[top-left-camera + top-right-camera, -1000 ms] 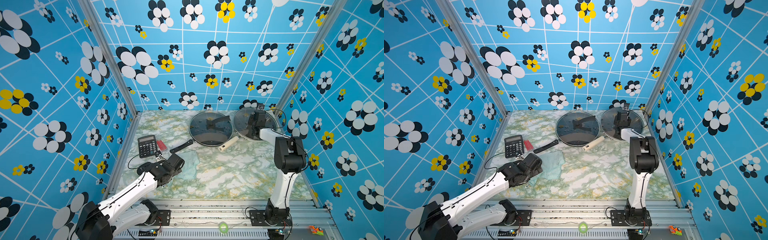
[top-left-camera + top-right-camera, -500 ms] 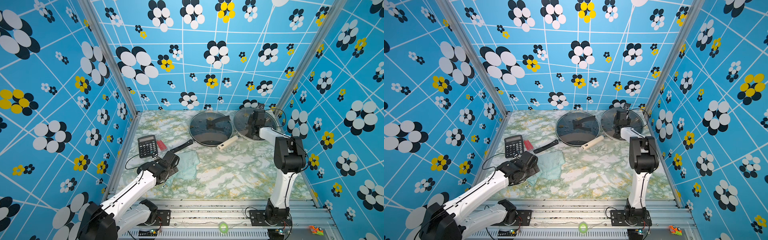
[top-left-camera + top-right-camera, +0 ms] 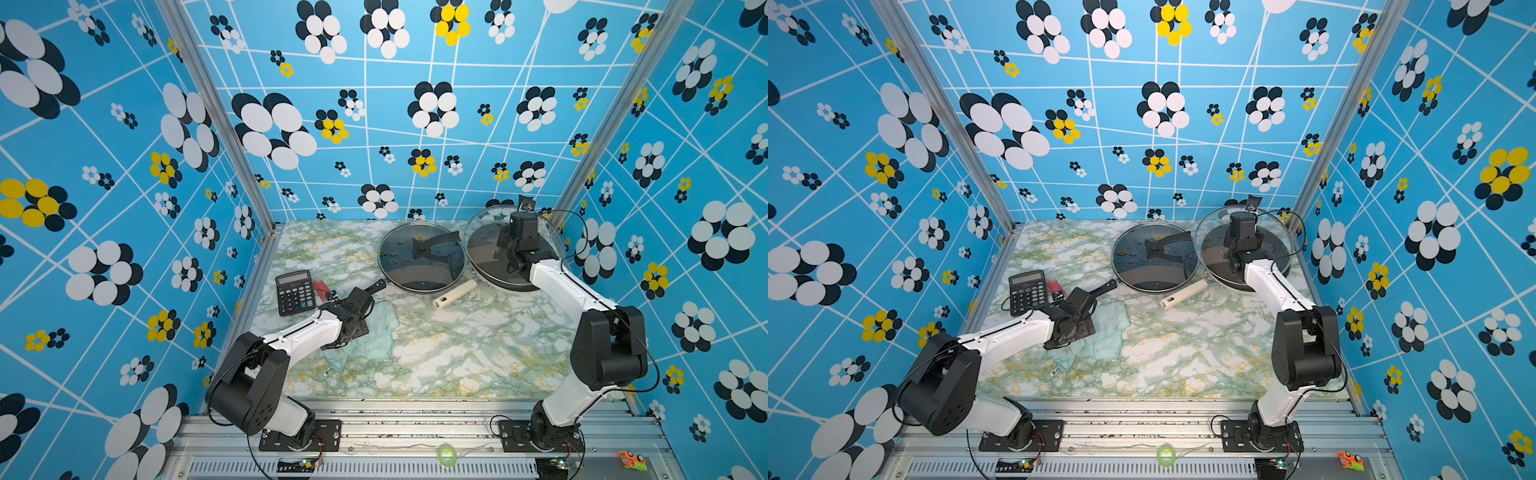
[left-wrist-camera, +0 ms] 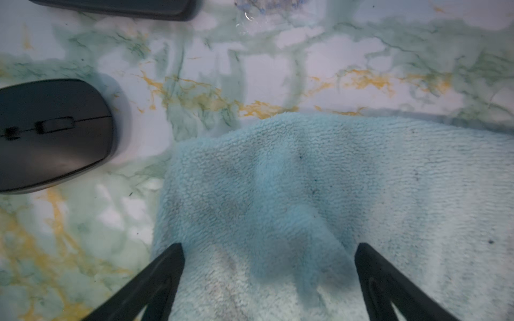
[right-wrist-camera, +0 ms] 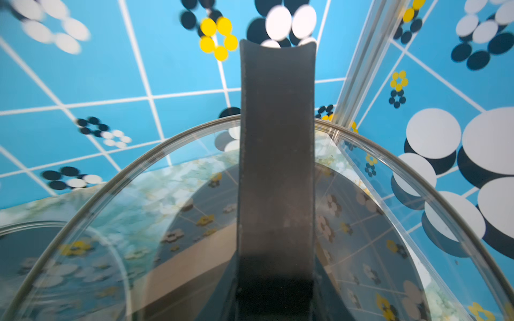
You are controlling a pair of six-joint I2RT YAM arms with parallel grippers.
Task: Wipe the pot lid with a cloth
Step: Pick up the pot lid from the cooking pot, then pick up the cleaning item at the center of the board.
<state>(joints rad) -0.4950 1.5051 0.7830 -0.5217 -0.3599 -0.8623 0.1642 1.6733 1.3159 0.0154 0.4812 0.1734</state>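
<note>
The pale mint-green cloth [image 3: 376, 334] [image 3: 1106, 330] lies flat on the marble table, left of the middle. My left gripper [image 3: 353, 332] [image 4: 269, 244] points down at its left part, open. Both black fingertips [image 4: 172, 255] rest wide apart on the towel [image 4: 319, 180] with a raised fold between them. At the far right the glass pot lid [image 3: 482, 237] [image 3: 1214, 232] stands tilted over a dark pan [image 3: 509, 284]. My right gripper [image 3: 513, 255] [image 3: 1239, 251] is shut on its black handle [image 5: 276, 166]. The fingers themselves are hidden in the right wrist view.
A second glass lid [image 3: 399, 257] with a black handle lies left of the pan, whose cream handle [image 3: 455, 293] points at the table's middle. A calculator [image 3: 294, 292], a red item [image 3: 321, 286] and a black stick [image 3: 376, 286] sit behind the cloth. A black mouse [image 4: 52, 133] lies beside the towel.
My left gripper has shifted a little toward the far side and come down onto the cloth. The right gripper's jaws have narrowed slightly on the lid handle; the lid has been lifted and tilted.
</note>
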